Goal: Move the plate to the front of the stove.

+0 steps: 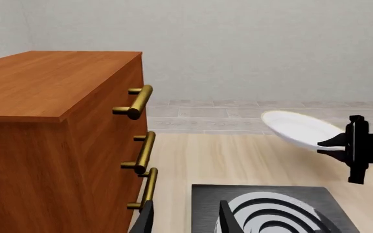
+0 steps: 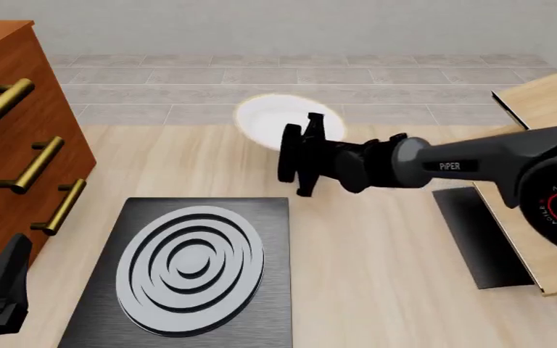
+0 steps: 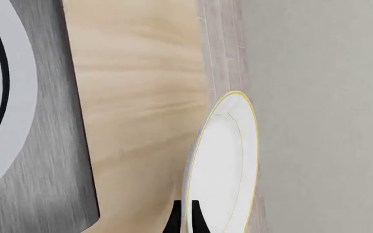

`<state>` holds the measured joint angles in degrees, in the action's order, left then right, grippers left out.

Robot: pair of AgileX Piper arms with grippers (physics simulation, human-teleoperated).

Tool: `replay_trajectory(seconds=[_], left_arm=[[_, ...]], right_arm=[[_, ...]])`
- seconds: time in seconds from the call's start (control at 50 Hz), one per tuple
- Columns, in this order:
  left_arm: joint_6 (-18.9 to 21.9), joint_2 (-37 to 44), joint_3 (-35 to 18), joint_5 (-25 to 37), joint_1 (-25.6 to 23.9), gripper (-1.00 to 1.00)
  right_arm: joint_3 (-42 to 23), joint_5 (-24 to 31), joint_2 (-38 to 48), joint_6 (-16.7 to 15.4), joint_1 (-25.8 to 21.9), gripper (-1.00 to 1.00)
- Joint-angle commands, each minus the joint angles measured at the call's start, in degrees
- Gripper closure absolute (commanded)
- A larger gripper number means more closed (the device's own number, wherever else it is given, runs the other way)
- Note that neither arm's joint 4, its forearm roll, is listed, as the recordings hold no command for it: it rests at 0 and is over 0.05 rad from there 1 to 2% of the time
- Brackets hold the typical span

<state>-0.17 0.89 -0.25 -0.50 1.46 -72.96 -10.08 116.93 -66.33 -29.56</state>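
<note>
Plate held aloft beyond the stove

Our right pincer [image 2: 307,154] pinches the plate [image 2: 270,119] by its rim above the counter [image 2: 376,246], past the stove [image 2: 259,217]; our left pincer [image 1: 183,218] hangs spread.

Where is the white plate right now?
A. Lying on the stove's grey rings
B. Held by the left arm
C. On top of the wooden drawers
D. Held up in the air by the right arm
D: the right gripper has its jaws pinched on the rim of the plate, which sits lifted above the table beyond the stove.
</note>
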Motion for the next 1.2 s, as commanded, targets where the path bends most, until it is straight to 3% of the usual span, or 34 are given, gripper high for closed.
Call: replay_trajectory(seconds=[0.02, 0.64, 1.1, 1.2], left_arm=[[-0.02, -0.06, -0.10, 0.17, 0.00, -1.00], [0.15, 0.13, -0.05, -0.22, -0.01, -1.00], [0.15, 0.13, -0.05, -0.22, -0.01, -1.00], [0.35, -0.15, 0.07, -0.20, -0.03, -1.00]], right_arm=[[-5.00, 2.34, 2.67, 0.80, -1.23, 1.00], [-9.95, 4.52, 6.62, 1.17, -2.52, 1.00], [-9.95, 4.52, 6.62, 1.17, -2.52, 1.00], [-13.96, 8.08, 8.31, 0.91, -3.29, 1.00]])
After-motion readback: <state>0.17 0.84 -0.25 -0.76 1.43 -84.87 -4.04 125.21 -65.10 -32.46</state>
